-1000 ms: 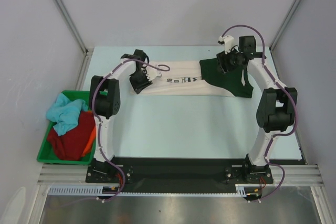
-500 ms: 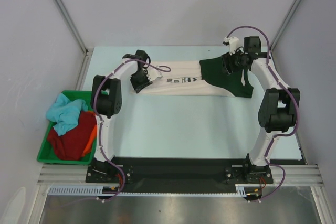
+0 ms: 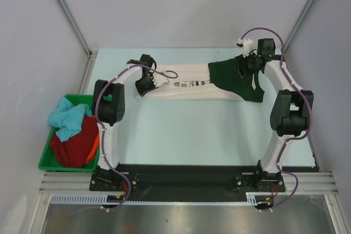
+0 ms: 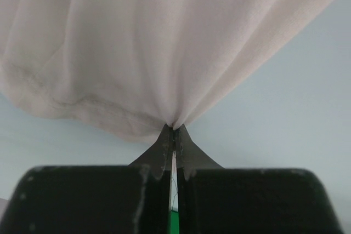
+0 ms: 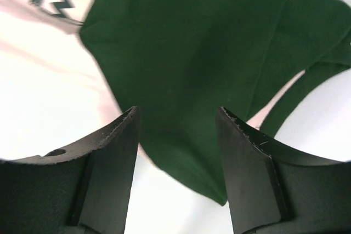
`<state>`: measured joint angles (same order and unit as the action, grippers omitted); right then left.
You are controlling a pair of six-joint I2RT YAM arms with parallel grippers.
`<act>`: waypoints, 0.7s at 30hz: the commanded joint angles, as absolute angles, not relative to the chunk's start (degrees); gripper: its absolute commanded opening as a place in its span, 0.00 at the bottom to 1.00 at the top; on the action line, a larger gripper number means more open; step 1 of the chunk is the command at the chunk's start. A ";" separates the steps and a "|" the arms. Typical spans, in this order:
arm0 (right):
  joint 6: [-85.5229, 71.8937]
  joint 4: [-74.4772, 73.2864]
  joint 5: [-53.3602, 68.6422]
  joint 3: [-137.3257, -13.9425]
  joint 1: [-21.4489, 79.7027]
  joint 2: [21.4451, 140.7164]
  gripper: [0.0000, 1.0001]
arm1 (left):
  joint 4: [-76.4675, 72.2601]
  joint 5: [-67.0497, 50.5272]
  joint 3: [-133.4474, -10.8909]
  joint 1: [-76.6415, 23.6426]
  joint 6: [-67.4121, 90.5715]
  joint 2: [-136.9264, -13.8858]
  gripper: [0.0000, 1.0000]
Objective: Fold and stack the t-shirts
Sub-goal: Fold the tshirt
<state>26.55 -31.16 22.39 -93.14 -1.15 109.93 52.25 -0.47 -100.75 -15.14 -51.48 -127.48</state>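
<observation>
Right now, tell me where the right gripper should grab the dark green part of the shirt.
Probably its far right edge, coming straight down. The dark green part lies flat at the cream shirt's right end, so a loose edge should be the easiest part to pinch.

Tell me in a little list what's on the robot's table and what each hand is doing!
left gripper: shut, pinching an edge of the cream t-shirt
right gripper: open, over the dark green part of the t-shirt
cream t-shirt: spread on the table, black lettering showing
dark green part: the cream t-shirt's right end
green bin: at the left side, holds light blue cloth, dark red cloth, orange cloth
</observation>
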 commanded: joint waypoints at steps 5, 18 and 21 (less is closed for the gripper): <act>24.87 -28.92 19.34 -99.93 -2.46 118.65 0.61 | 60.12 -5.71 -89.14 -16.79 -48.26 -122.00 0.00; 24.26 -28.92 16.79 -106.61 -2.02 126.82 0.62 | 62.40 -9.93 -78.40 -20.65 -44.30 -110.84 0.01; 23.64 -28.83 16.00 -106.79 -2.02 127.97 0.62 | 63.63 -11.24 -77.96 -21.36 -42.46 -109.87 0.01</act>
